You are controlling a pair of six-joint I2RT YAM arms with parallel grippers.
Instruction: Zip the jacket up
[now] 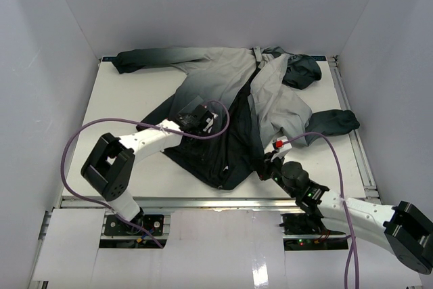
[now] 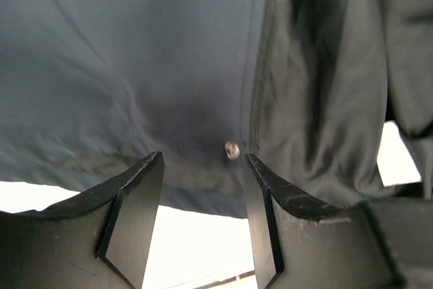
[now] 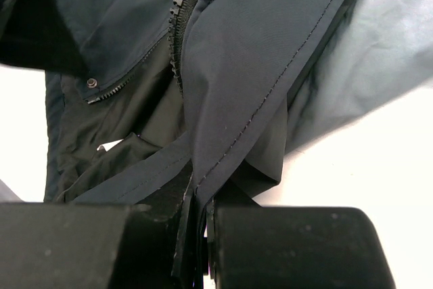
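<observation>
I am clamping my right gripper (image 3: 199,216) on the dark front edge of the jacket (image 1: 223,86) lying open on the table (image 1: 155,177) — left gripper (image 2: 203,167) hanging unclenched beside the snap (image 2: 232,149) — aiming, I judge, to tension the hem so the zipper teeth (image 3: 180,11) align.

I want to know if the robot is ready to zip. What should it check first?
1. Does the right gripper grip the jacket? Ok: it is shut on the dark front edge.
2. Does the left gripper hold anything? Not ok: it is open, with nothing between its fingers.
3. Are the zipper teeth in view? Ok: the right wrist view shows them.
4. Is the zipper slider found? Cannot tell: none shows.
5. Do the front halves meet? Not ok: they lie apart and the dark lining shows.
6. Is the jacket on the table? Ok.
</observation>
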